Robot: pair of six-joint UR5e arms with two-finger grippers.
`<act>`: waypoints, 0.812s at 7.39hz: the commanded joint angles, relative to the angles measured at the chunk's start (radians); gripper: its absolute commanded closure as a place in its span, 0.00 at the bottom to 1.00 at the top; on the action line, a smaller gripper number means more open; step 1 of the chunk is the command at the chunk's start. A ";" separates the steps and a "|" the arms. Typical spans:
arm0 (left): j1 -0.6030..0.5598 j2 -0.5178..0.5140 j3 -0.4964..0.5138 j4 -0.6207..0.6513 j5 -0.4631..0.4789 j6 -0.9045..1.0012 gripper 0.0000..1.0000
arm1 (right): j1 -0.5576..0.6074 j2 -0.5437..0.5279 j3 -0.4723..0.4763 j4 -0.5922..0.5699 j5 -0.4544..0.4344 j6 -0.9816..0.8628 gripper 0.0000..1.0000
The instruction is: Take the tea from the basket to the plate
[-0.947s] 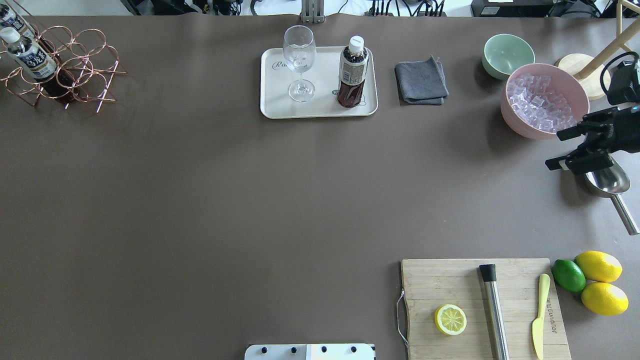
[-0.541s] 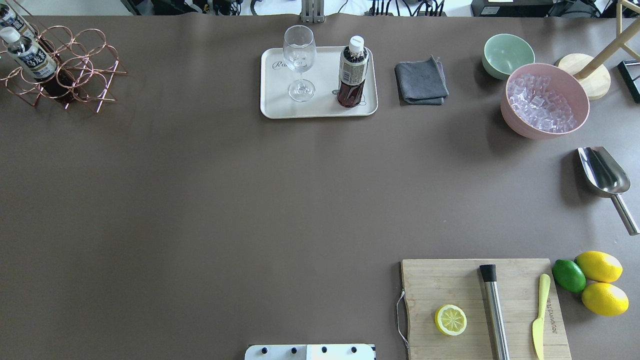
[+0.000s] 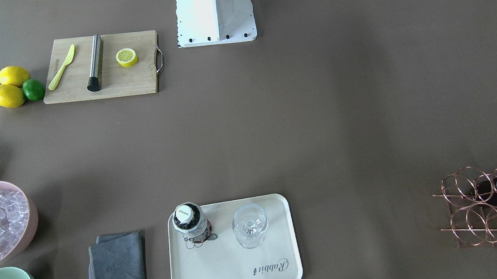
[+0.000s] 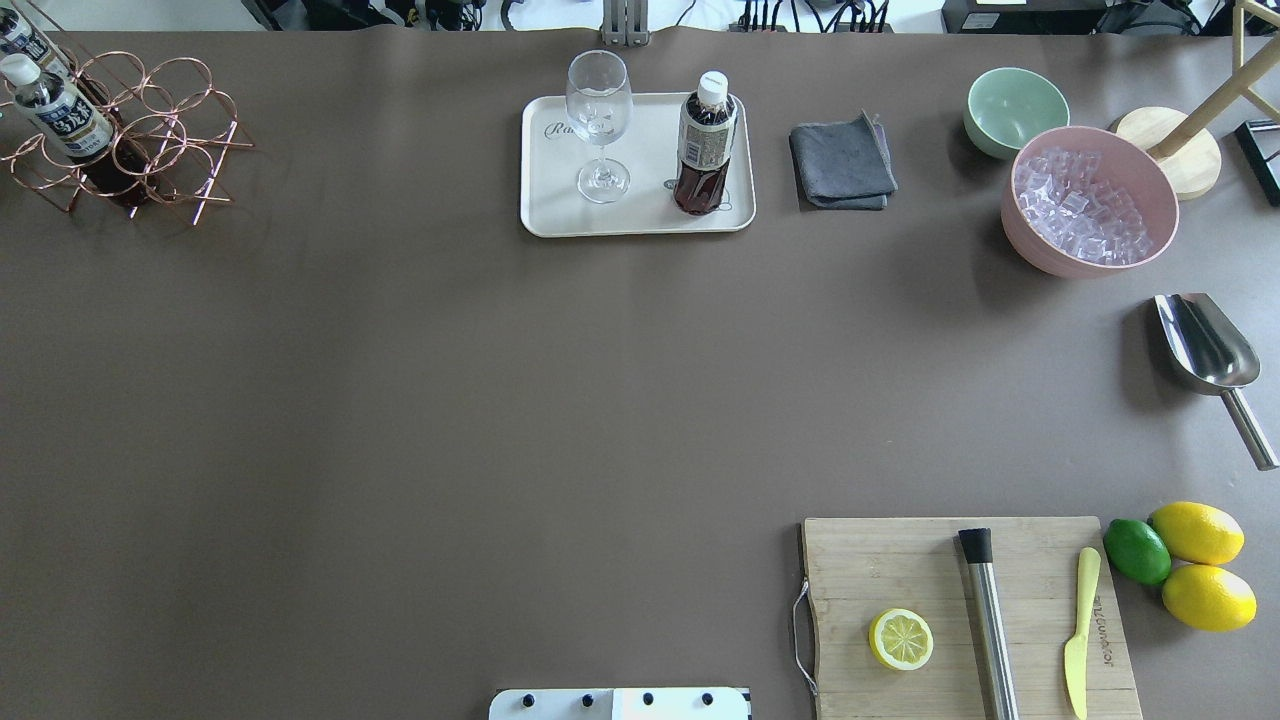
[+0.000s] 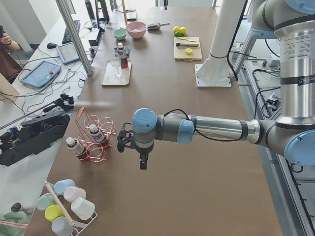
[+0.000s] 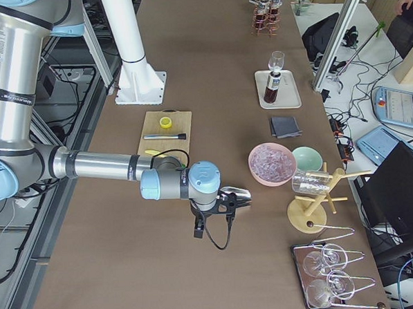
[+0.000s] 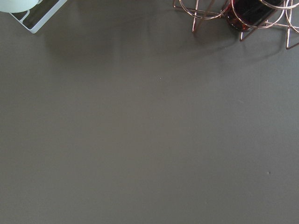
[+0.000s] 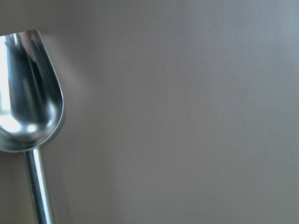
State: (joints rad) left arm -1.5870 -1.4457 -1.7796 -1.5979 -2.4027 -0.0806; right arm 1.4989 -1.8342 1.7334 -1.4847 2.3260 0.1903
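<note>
One tea bottle [image 4: 705, 145] with a white cap stands upright on the cream plate [image 4: 553, 205], at its right end, beside a wine glass [image 4: 599, 125]; it also shows in the front view [image 3: 190, 223]. The copper wire basket [image 4: 165, 125] stands at the far left and holds two more bottles [image 4: 62, 118]. Both grippers are out of the overhead and front views. My left gripper [image 5: 142, 161] hangs above the table near the basket [image 5: 96, 138]. My right gripper [image 6: 197, 229] hangs next to the steel scoop [image 6: 238, 194]. I cannot tell whether either is open or shut.
A grey cloth [image 4: 842, 162], a green bowl [image 4: 1014, 108] and a pink bowl of ice [image 4: 1090, 200] stand right of the plate. The scoop [image 4: 1212, 355] lies at the right edge. A cutting board [image 4: 965, 615] with a lemon half, a steel rod and a knife is near right.
My right gripper, over the scoop at the right edge 0.9 s ago, has moved out of the overhead view. The bottles, plate and basket have not moved.
</note>
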 commanded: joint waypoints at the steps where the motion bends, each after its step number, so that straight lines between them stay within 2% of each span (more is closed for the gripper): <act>1: -0.001 -0.006 0.002 -0.010 0.004 0.015 0.02 | 0.011 0.051 0.005 -0.104 -0.057 0.001 0.00; 2: -0.004 0.001 -0.024 -0.007 0.004 0.015 0.02 | 0.014 0.055 0.008 -0.114 -0.051 0.001 0.00; 6: -0.005 0.014 -0.021 -0.005 0.005 0.013 0.02 | 0.015 0.078 -0.005 -0.106 -0.047 0.001 0.00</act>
State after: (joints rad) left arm -1.5920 -1.4336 -1.8009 -1.6032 -2.3991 -0.0660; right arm 1.5132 -1.7615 1.7365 -1.5944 2.2773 0.1917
